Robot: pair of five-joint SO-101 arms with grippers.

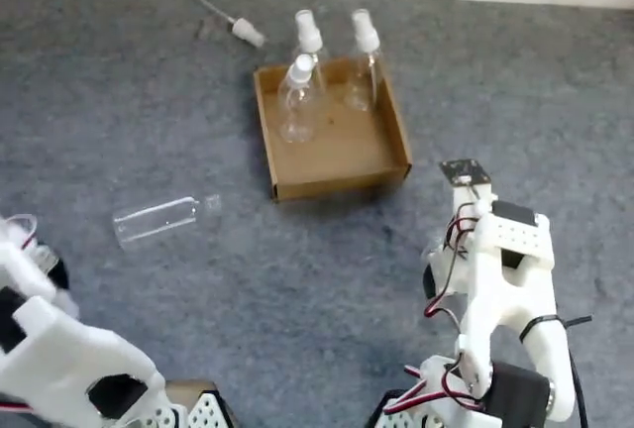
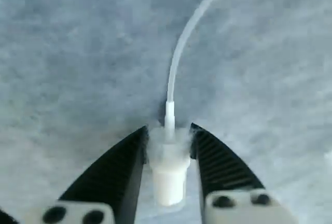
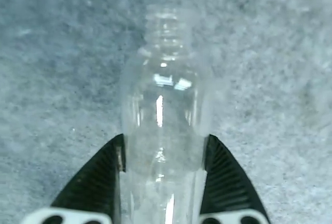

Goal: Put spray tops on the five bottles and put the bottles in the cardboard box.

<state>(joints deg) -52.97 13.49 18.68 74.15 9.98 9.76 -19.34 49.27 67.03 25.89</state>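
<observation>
My left gripper [image 2: 167, 130] is shut on a white spray top [image 2: 168, 175], whose thin tube [image 2: 179, 63] curves away over the carpet. My right gripper [image 3: 165, 141] is shut on a clear bottle [image 3: 163, 94] with a bare threaded neck. In the high view the cardboard box [image 1: 396, 116] at the back centre holds three bottles with spray tops [image 1: 297, 101]. An uncapped bottle [image 1: 158, 220] lies on its side left of the box. A loose spray top [image 1: 248, 34] lies behind the box's left corner.
Grey carpet [image 1: 297, 289] covers the table. The left arm [image 1: 59, 349] stands at the near left corner and the right arm [image 1: 505, 279] at the near right, just in front of the box's right corner.
</observation>
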